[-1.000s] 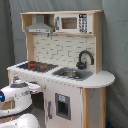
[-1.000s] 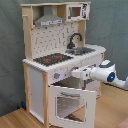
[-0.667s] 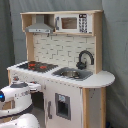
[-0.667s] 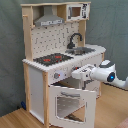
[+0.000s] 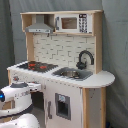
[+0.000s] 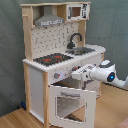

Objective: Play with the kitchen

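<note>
Kitchen (image 6: pixel 55 65) upright on wood floor (image 6: pixel 15 117) against grey backdrop. Oven door (image 6: pixel 70 102) already swung out sideways, open. End effector (image 6: pixel 79 75) at front panel just above open door, by knobs; finger state: cannot tell. Hob, sink, faucet, microwave look untouched: plenty left to play with.

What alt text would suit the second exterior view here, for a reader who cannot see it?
A white robot arm's hand reaches to the front panel of a white and light-wood toy kitchen, just above its open oven door. On top are a black hob, sink and black faucet.
</note>
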`<action>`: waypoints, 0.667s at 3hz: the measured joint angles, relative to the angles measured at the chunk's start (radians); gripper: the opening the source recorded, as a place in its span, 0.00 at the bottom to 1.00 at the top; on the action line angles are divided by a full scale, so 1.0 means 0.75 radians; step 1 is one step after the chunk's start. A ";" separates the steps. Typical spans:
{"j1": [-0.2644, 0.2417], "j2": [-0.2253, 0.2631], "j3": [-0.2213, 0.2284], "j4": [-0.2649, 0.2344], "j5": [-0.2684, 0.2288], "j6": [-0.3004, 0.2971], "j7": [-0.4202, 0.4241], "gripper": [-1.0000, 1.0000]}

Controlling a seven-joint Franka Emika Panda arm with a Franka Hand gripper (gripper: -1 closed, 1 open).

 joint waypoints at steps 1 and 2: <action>-0.002 0.004 0.005 -0.001 0.001 -0.039 0.191 1.00; 0.107 0.004 0.007 -0.052 0.001 -0.078 0.265 1.00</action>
